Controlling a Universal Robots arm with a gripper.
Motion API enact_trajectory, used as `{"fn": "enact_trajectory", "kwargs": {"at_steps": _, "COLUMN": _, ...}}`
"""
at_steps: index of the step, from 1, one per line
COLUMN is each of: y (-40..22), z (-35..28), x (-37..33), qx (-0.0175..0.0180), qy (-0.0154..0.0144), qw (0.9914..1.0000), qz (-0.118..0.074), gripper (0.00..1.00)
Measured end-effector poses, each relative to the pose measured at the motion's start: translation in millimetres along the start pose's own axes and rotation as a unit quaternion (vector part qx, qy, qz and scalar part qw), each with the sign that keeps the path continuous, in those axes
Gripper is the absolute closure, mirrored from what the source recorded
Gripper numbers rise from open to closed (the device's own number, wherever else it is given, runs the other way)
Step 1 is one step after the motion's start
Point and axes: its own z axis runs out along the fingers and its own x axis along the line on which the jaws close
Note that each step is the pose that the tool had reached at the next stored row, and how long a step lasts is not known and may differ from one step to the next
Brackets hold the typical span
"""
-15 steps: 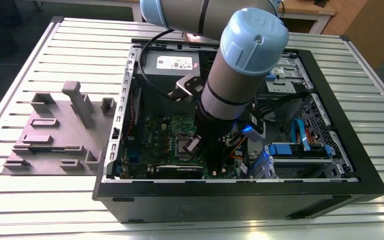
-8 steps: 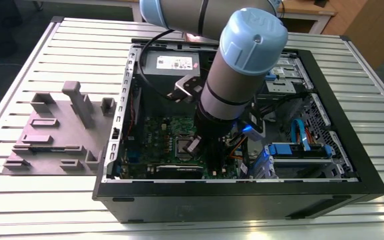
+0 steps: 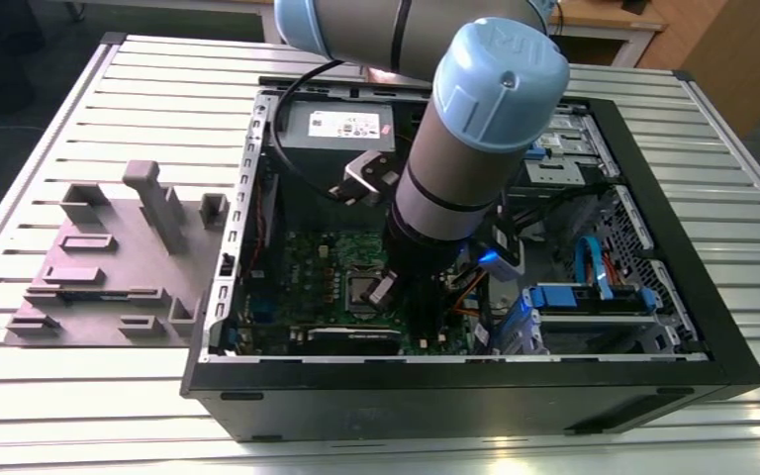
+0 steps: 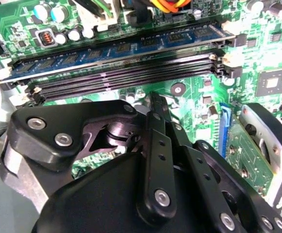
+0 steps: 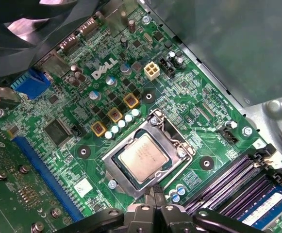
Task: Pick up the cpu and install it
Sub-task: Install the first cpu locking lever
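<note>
Overall, in the exterior view my arm reaches deep into the computer case [image 3: 697,346], hiding my gripper [image 3: 383,292]; in the second wrist view its fingers [image 4: 156,109] look pressed together, empty; in the first wrist view the cpu [image 5: 143,155] sits inside its socket [image 5: 112,165], retention frame seemingly unlatched.
</note>
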Motion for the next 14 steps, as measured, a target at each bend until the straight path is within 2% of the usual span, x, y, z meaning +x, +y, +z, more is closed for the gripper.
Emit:
{"fn": "enact_trajectory", "kwargs": {"at_steps": 4, "y": 0.2, "z": -2.9, "x": 0.4, "qx": -0.0003, "qy": -0.0005, "qw": 1.00000, "qz": 0.000, "gripper": 0.90}}
{"fn": "enact_trajectory", "kwargs": {"at_steps": 6, "y": 0.1, "z": -5.6, "x": 1.2, "qx": -0.0001, "qy": 0.0006, "qw": 1.00000, "qz": 0.000, "gripper": 0.90}}
{"fn": "enact_trajectory", "kwargs": {"at_steps": 14, "y": -0.5, "z": -5.1, "x": 1.4, "qx": 0.0004, "qy": -0.0004, "qw": 1.00000, "qz": 0.000, "gripper": 0.90}}
